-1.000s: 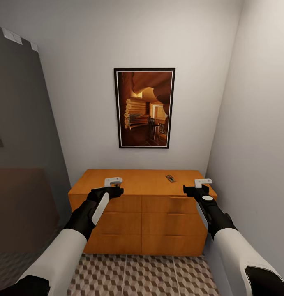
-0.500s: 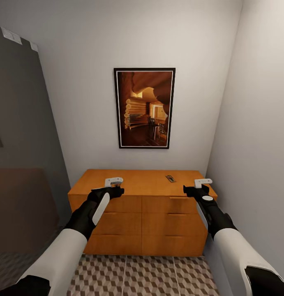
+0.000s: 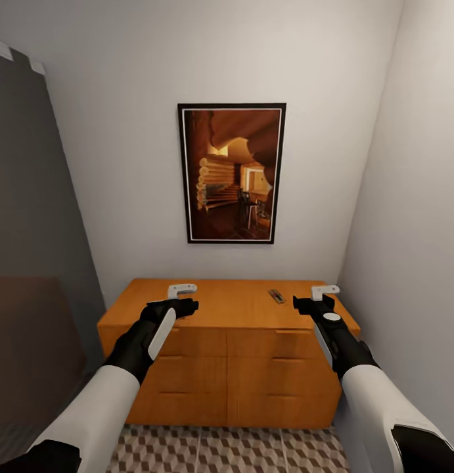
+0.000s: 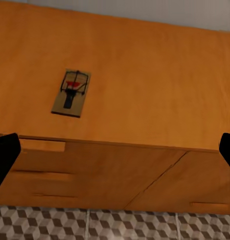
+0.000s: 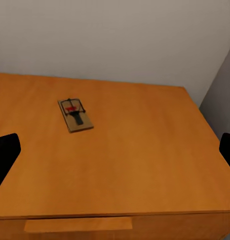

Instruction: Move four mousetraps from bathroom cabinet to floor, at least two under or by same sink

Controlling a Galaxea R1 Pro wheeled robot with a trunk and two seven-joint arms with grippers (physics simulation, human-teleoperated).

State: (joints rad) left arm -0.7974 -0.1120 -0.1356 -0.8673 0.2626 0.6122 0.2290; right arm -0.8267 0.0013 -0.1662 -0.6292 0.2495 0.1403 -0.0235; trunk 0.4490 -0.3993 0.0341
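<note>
One mousetrap [image 3: 275, 296], a small wooden board with dark wire and a red spot, lies flat on the top of the orange-brown cabinet [image 3: 220, 355], toward its right back. A second mousetrap [image 4: 71, 93] shows in the left wrist view on the cabinet [image 4: 155, 65], and the first mousetrap [image 5: 75, 115] in the right wrist view on the cabinet top [image 5: 145, 165]. My left gripper [image 3: 190, 297] and right gripper [image 3: 317, 297] hover over the cabinet's front edge, both open and empty. Cube-patterned floor [image 3: 253, 450] lies below. The other two mousetraps and the sink are out of view.
A framed picture [image 3: 231, 173] hangs on the pale back wall above the cabinet. The right wall [image 3: 417, 230] stands close beside the cabinet's right end. A tall grey panel [image 3: 29, 197] and a dark brown block [image 3: 29, 341] close off the left.
The whole view has shifted: the cabinet and picture look larger and closer, so the camera has moved forward. Both arms hold the same pose.
</note>
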